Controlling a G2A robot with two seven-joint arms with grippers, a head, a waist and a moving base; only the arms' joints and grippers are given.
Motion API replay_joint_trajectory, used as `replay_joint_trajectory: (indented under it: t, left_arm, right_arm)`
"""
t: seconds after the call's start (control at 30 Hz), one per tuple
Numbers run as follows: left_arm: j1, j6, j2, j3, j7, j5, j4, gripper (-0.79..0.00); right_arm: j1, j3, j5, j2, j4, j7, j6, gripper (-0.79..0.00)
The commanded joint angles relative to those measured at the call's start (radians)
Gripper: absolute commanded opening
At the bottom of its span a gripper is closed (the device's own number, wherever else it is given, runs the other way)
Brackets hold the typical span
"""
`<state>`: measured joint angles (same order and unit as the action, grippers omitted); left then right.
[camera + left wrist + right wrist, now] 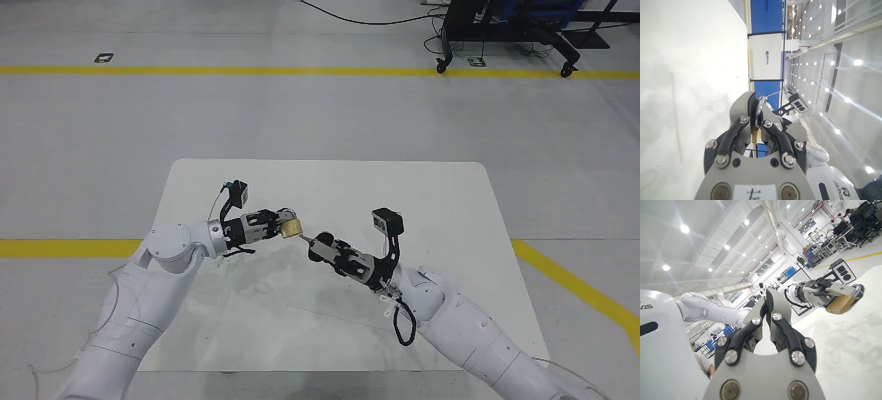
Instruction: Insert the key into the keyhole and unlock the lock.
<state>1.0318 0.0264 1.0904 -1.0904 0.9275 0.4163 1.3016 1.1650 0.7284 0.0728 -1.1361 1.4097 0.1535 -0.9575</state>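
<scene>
So the padlock (pixel 291 228) is a chunky little brass block with squared edges and a shiny silver shackle (pixel 760 108) curving out of one end. The left gripper (pixel 285 222) is clamped on it, and its grey fingers with black ribbed pads (pixel 752 106) squeeze the shackle end. The brass body sticks out toward the other arm and is held up off the table.

The right gripper (pixel 767 300) has the same grey fingers and textured black pads, pressed tight together at the tips. A thin silver key is pinched in there. From above its tip sits just beside the padlock, close but with a small gap.

The table (pixel 420 190) is plain matte white with rounded corners. Around it there's a pale grey floor (pixel 300 110) with yellow lines (pixel 200 69). The room is a big hall with a high white ceiling dotted with round lights (pixel 684 228), plus blue and white wall panels (pixel 765 56).
</scene>
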Motion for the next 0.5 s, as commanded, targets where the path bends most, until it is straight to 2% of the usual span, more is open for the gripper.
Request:
replay_joint_trajectory:
  t: [0.0, 0.13, 0.23, 0.33, 0.47]
  left_arm:
    - [-0.018, -0.033, 0.007, 0.013, -0.016, 0.025, -0.006, -0.785]
    - [-0.051, -0.081, 0.022, 0.037, -0.032, 0.075, -0.034, -0.785]
    - [-0.065, -0.093, 0.028, 0.049, -0.048, 0.080, -0.053, -0.785]
    - [-0.073, -0.076, 0.030, 0.050, -0.064, 0.051, -0.061, -0.785]
    - [-0.067, -0.056, 0.029, 0.035, -0.085, 0.062, -0.062, -0.785]
  right_arm:
    - [0.021, -0.005, 0.076, 0.002, 0.035, 0.031, 0.148, -0.785]
    - [0.098, 0.015, 0.258, 0.017, 0.162, 0.092, 0.366, -0.785]
    - [0.160, 0.060, 0.234, 0.033, 0.262, 0.055, 0.527, -0.785]
    - [0.220, 0.103, 0.194, 0.045, 0.357, 0.008, 0.605, -0.785]
    - [0.233, 0.110, 0.198, 0.047, 0.375, 0.003, 0.617, -0.785]
